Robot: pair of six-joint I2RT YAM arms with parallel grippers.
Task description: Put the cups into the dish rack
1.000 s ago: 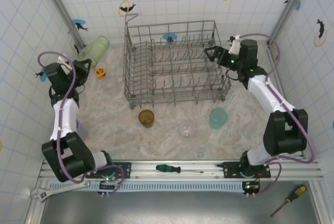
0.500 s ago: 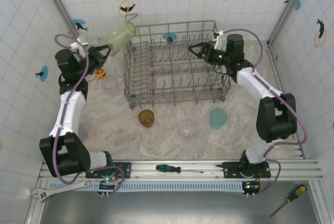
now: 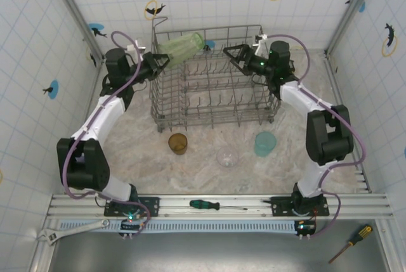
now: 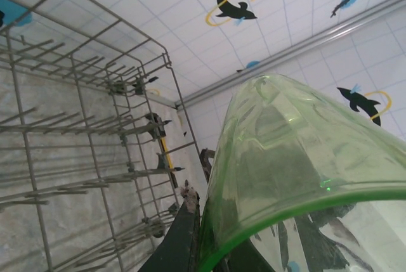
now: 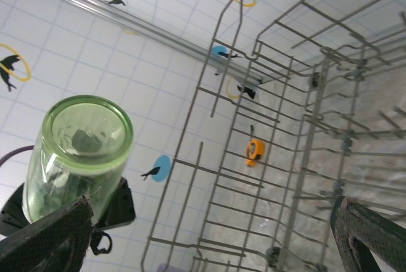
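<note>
Past the grey wire dish rack point(image 3: 216, 122) on the counter point(image 3: 127, 126), the left fingers point(image 4: 177, 246) clamp the tall pale green plastic tumbler point(image 3: 181, 47). It lies sideways above the far-left rim, base toward the wide-open, empty right fingers point(image 5: 44, 237).

Green cup point(image 3: 181, 47) carried over dish rack point(image 3: 209, 110), right pincer point(image 3: 232, 55) swung inward

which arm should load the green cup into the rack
Right, once the left hands it over. The left gripper is shut on the green cup, held above the dish rack; the right gripper hangs open and empty.
</note>
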